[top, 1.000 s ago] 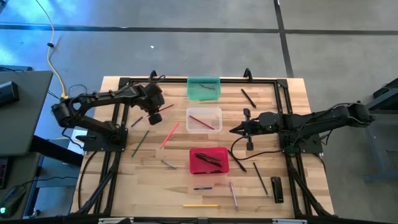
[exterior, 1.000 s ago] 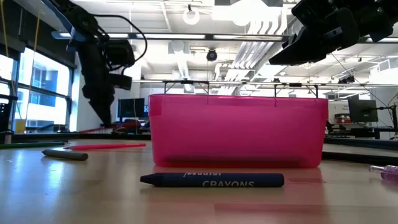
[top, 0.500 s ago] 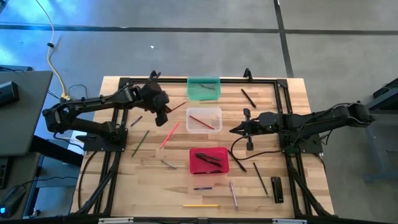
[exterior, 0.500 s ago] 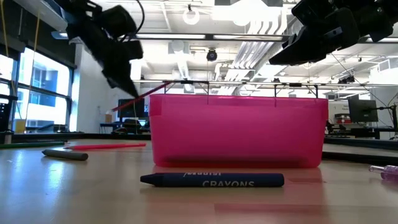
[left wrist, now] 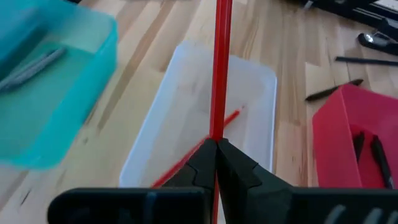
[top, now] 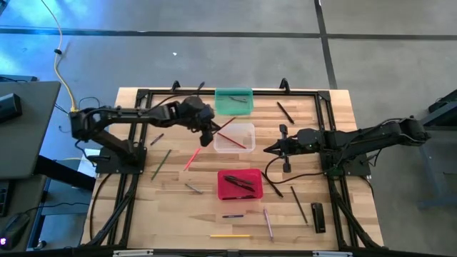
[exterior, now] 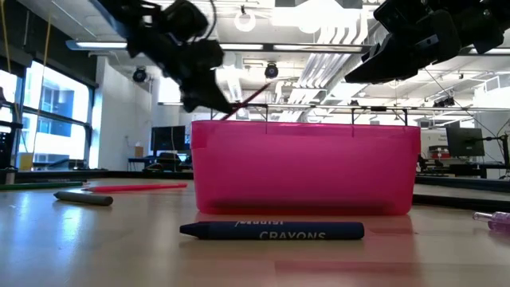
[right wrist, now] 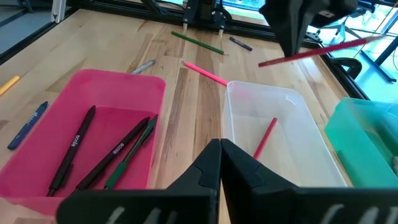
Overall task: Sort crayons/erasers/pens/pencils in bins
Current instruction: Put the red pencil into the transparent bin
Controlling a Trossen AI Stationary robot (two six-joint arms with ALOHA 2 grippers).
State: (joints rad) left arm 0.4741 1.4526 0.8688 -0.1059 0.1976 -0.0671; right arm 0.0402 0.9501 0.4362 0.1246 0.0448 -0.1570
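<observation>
Pencil in hand: red pencil (left wrist: 219,68) is clamped near one end in the left pincer (left wrist: 216,152), its free length reaching out over the clear bin (top: 234,137); held by the end, most of the shaft can hang over the tub before release.
Left pincer: fingers pressed together on the red pencil, hovering at the clear bin's left edge, above the desk (top: 171,207).
Clear bin: middle tub of the row, already holding one red pencil (right wrist: 264,139); judged to be the pencils' tub, which explains the carry toward it.
Red bin (right wrist: 93,134): nearest the front, holds dark pens (right wrist: 73,154) and a green-tipped one; a blue crayon (exterior: 272,231) lies on the desk just in front of it.
Teal bin (top: 233,101): at the far end of the row, with a dark stick inside; what kind I cannot tell.
Right pincer (top: 268,150): fingers together on nothing, waiting just right of the clear bin, clear of the drop path.
Left to sort: pink pencil (top: 191,159), green pencil (top: 161,164), a yellow one near the front edge, and several dark pens lie loose on the desk.
Next move, judged: lower and let go over the clear bin.
</observation>
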